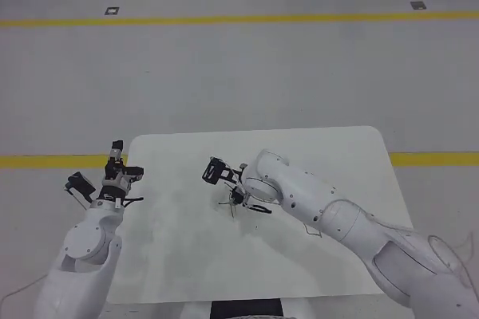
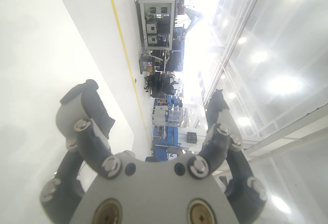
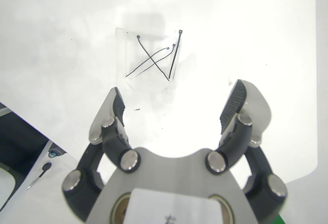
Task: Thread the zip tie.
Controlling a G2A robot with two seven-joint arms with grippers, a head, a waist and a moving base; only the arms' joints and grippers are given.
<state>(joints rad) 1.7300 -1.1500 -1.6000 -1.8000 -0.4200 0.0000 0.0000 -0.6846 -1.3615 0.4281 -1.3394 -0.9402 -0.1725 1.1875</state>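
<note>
My R claw (image 3: 176, 87) hangs wide open near the ties (image 3: 153, 60), all loose in a clear box (image 3: 143, 82) on the surface (image 3: 77, 4). L claw (image 2: 153, 89) open too, empty. Nothing picked or threaded yet, whole job's left.

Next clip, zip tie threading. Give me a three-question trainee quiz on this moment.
1. Fill in: the left tool has its jaws ___.
2. True or false: the right tool grips a zip tie.
3. Where do the zip ties lie? A) in the clear box B) in the left tool C) in the right tool

Key: 1 open; 2 false, it is open and empty; 3 A.
</note>
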